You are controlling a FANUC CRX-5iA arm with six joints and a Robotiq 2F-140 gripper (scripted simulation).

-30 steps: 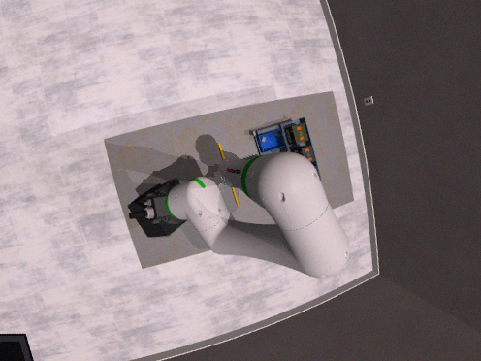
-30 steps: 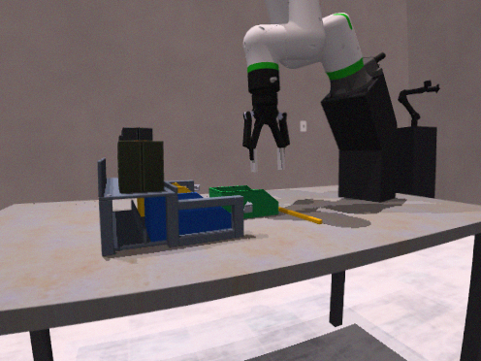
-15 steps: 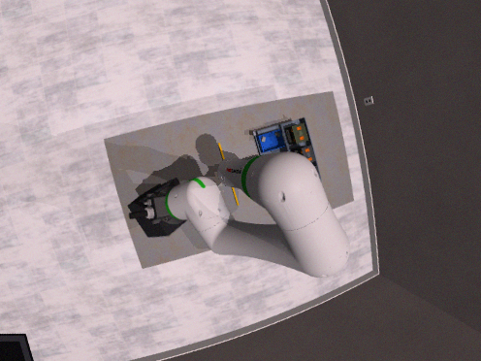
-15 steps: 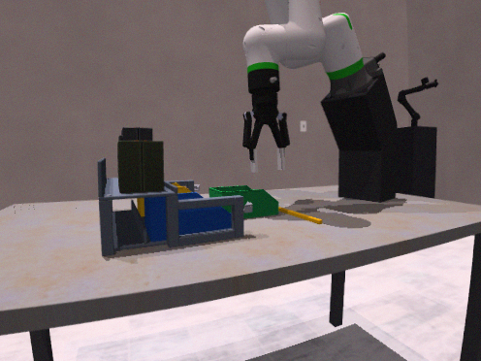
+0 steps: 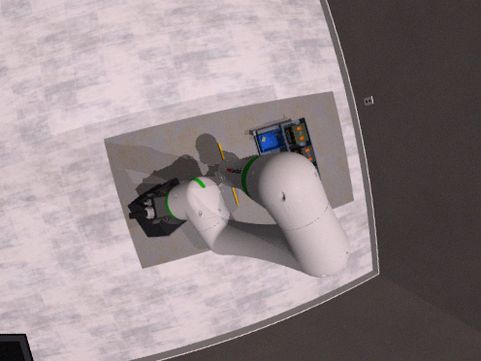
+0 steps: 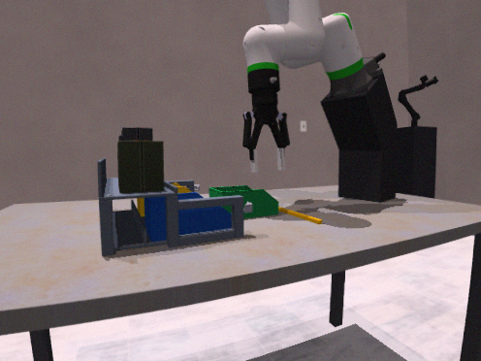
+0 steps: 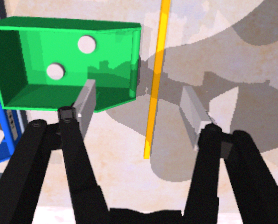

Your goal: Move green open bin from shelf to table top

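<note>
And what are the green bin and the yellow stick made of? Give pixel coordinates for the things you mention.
The green bin [image 6: 262, 205] [image 7: 47, 52] looks like smooth, slightly shiny plastic: its walls are thin and evenly coloured. The yellow stick [image 5: 235, 196] [image 6: 302, 215] [image 7: 155, 87] could be painted wood or plastic; its flat, even colour shows no grain.

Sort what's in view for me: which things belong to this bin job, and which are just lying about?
Part of the job:
- green open bin
- two round white parts in it
- shelf
- blue bin on it
- table top
- gripper

Just about:
- yellow strip
- wall outlet
- small black arm behind
</note>
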